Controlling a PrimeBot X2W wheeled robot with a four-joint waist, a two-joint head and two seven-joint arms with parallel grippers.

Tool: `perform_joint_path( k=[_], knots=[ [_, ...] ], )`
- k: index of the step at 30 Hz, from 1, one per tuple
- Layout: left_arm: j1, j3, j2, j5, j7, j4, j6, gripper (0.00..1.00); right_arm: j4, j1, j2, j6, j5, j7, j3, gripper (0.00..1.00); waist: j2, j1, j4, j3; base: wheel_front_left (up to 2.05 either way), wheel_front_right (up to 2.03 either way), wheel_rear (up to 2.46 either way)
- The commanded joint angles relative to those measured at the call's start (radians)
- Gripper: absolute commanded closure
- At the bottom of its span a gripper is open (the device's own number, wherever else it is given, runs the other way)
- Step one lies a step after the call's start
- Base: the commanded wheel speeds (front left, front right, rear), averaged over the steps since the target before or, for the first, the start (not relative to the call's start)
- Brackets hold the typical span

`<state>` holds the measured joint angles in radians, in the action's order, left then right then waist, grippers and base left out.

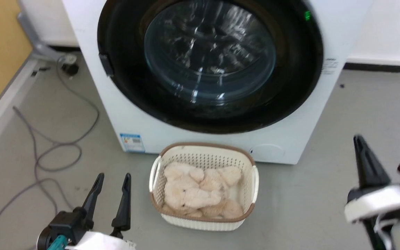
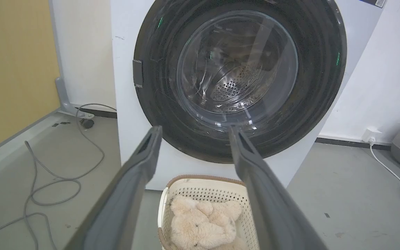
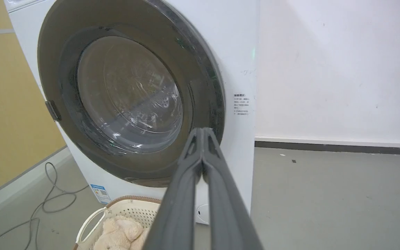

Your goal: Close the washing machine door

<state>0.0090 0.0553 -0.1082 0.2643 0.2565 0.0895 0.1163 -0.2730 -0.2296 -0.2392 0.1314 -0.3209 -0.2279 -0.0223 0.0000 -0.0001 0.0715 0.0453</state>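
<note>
- Head view: door (image 1: 210, 62) sits flush against the front of the washer (image 1: 141, 114) and looks shut. The glass bowl faces the camera, and the black rim is nearly as wide as the box.
- Latch tab (image 1: 105, 65) is on the rim's left edge. A green light (image 1: 307, 15) glows at the rim's upper right.
- Blue label (image 1: 132, 142) is low on the washer front, left side.
- Basket (image 1: 205, 150) stands on the floor (image 1: 307, 201) just in front of the washer, below the door, with plush toys (image 1: 196, 194) inside.
- Left pincer (image 1: 113, 176) is at lower left, fingers spread wide and empty. It is near the basket's left side, not touching.
- Right pincer (image 1: 359, 146) is at lower right, blurred, well apart from basket and washer.
- Right wrist view: its fingers are pressed together tip to tip with nothing between them, pointing towards the door's lower right rim.
- Left wrist view: the perforated steel drum (image 2: 234, 85) shows through the glass.
- Grey cable (image 1: 47, 152) loops on the floor left of the washer.
</note>
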Motion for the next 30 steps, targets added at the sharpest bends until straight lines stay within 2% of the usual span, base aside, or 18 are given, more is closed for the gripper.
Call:
perform_joint_path(
  k=[1, 6, 11, 12, 13, 20, 28, 29, 30],
  knots=[
    [0.019, -0.009, 0.005, -0.010, 0.005, 0.004, -0.002, 0.00, 0.026, 0.043, 0.029, -0.001, 0.022, -0.007, 0.014, 1.00, 0.0000, 0.0001, -0.020, -0.025, 0.00, 0.00, 0.00],
    [0.046, -0.025, 0.015, -0.035, 0.005, 0.010, 0.001, 0.00, 0.102, 0.166, 0.116, -0.001, 0.086, -0.013, 0.055, 1.00, 0.0000, 0.0001, -0.033, -0.052, 0.00, 0.00, 0.00],
    [0.067, -0.029, 0.025, -0.054, 0.005, 0.015, 0.003, 0.00, 0.154, 0.264, 0.164, -0.001, 0.134, -0.020, 0.078, 1.00, 0.0000, 0.0001, -0.034, -0.065, 0.00, 0.00, 0.00],
    [0.070, -0.029, 0.026, -0.058, 0.005, 0.017, 0.004, 0.00, 0.161, 0.279, 0.170, -0.001, 0.141, -0.022, 0.087, 0.80, 0.0000, 0.0001, -0.033, -0.067, 0.00, 0.00, 0.00],
    [0.072, -0.030, 0.027, -0.060, 0.005, 0.019, 0.004, 0.00, 0.167, 0.292, 0.175, -0.001, 0.154, -0.024, 0.095, 0.00, 0.0000, 0.0001, -0.033, -0.068, 0.00, 0.00, 0.00],
    [0.078, -0.031, 0.035, -0.081, 0.005, 0.019, 0.007, 0.00, 0.183, 0.344, 0.188, -0.001, 0.190, -0.031, 0.090, 0.00, 0.0000, 0.0001, -0.030, -0.069, 0.00, 0.00, 0.00],
    [0.076, -0.026, 0.040, -0.104, 0.005, 0.027, 0.011, 0.00, 0.199, 0.353, 0.189, -0.001, 0.180, -0.034, 0.079, 0.00, 0.0000, 0.0001, -0.022, -0.065, 0.00, 0.00, 0.00],
    [0.075, -0.025, 0.040, -0.103, 0.005, 0.028, 0.011, 1.00, 0.200, 0.353, 0.189, -0.001, 0.179, -0.034, 0.079, 1.00, 0.0000, 0.0001, -0.021, -0.065, 0.00, 0.00, 0.00],
    [0.070, -0.025, 0.037, -0.097, -0.001, 0.026, 0.010, 1.00, 0.194, 0.342, 0.184, 0.000, 0.180, -0.029, 0.081, 1.00, 0.0000, 0.0001, -0.021, -0.065, 0.00, 0.00, 0.00]
  ],
)
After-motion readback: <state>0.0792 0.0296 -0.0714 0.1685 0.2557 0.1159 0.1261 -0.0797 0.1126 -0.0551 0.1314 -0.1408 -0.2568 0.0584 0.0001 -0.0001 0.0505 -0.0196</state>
